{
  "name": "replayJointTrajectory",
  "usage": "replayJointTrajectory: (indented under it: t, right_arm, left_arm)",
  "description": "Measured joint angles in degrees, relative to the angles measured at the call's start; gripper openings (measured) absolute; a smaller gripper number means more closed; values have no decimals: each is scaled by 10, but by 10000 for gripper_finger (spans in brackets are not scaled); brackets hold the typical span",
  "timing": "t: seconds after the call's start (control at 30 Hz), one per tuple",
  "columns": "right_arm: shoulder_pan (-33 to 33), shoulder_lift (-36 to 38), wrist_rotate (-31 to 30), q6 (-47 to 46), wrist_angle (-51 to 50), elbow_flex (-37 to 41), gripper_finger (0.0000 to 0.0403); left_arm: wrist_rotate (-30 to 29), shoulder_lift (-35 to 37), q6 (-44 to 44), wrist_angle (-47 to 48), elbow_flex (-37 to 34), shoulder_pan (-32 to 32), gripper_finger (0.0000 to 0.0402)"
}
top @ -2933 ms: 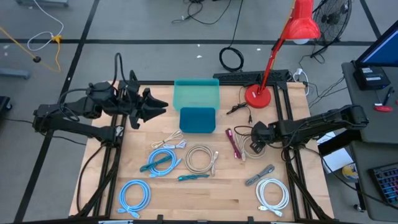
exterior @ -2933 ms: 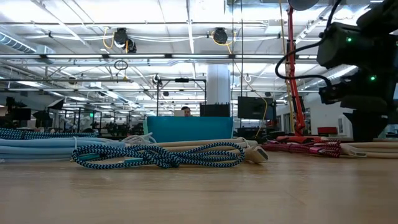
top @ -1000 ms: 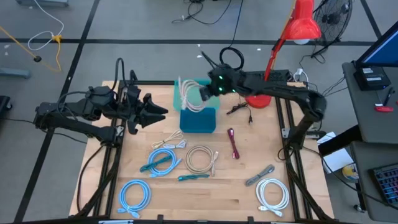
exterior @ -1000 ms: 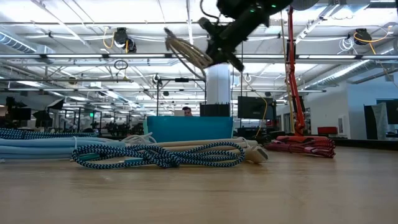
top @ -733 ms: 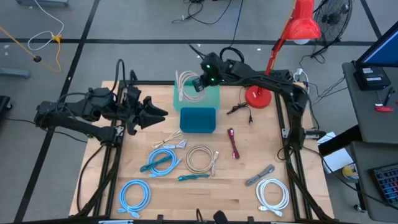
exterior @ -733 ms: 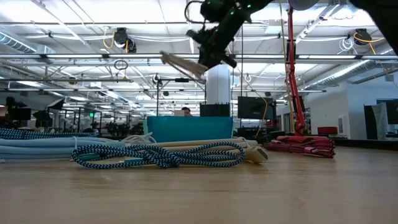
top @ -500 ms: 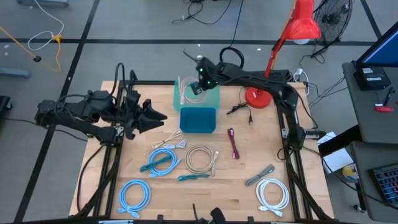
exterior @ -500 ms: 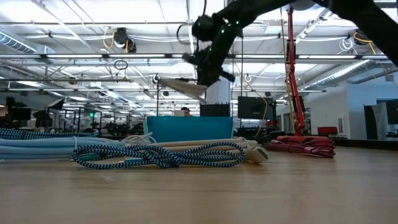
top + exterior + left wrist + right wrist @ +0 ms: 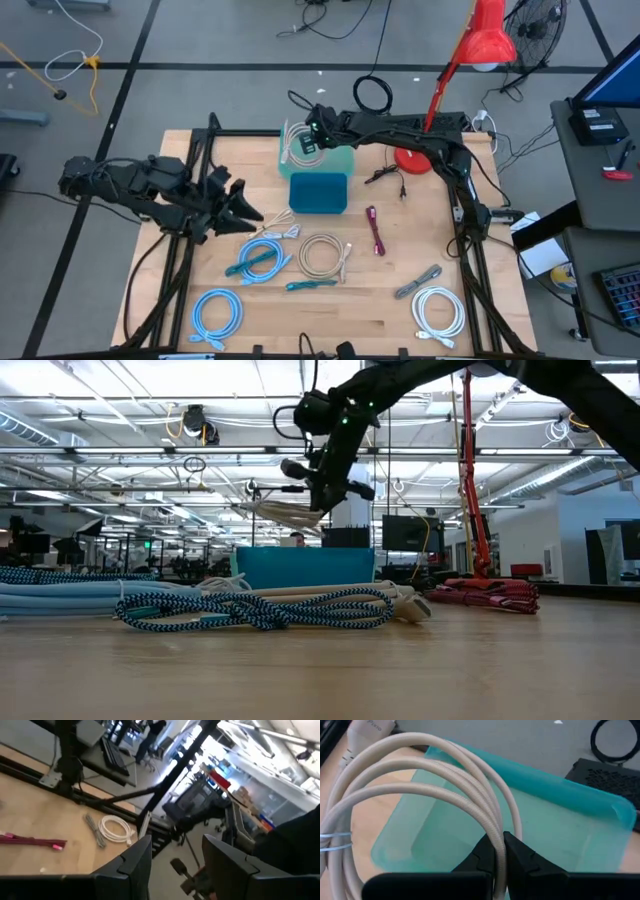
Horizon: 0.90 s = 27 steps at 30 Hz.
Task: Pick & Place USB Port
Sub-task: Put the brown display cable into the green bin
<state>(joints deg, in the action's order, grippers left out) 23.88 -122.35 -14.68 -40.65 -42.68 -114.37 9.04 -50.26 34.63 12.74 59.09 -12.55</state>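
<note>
You are at the placing step: your right gripper point(image 9: 497, 851), its fingers clamped on the coiled beige USB cable point(image 9: 296, 143), hangs over the teal bin point(image 9: 335, 160) at the counter's twelve o'clock, so next lower and release.

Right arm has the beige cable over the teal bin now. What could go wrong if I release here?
The right gripper pinches only one side of the beige cable coil, and the loop hangs over the left half of the teal bin. Dropped here, the coil may catch on the rim or spill onto the table. The cable's free plug end hangs only just inside the left rim and might drag the rest out.
</note>
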Motion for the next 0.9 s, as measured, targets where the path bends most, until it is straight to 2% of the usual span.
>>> replayJointTrajectory:
  t: [0.37,0.5,0.9]
  right_arm:
    - [4,-41,-3,-40,12,-1,9]
    - [4,-45,-5,-11,-19,1,9]
    - [4,-56,-31,8,-11,1,9]
  left_arm:
    - [-4,0,-2,-10,0,-35,179]
    - [-4,0,0,-10,0,-47,179]
    - [-5,0,2,-10,0,-71,179]
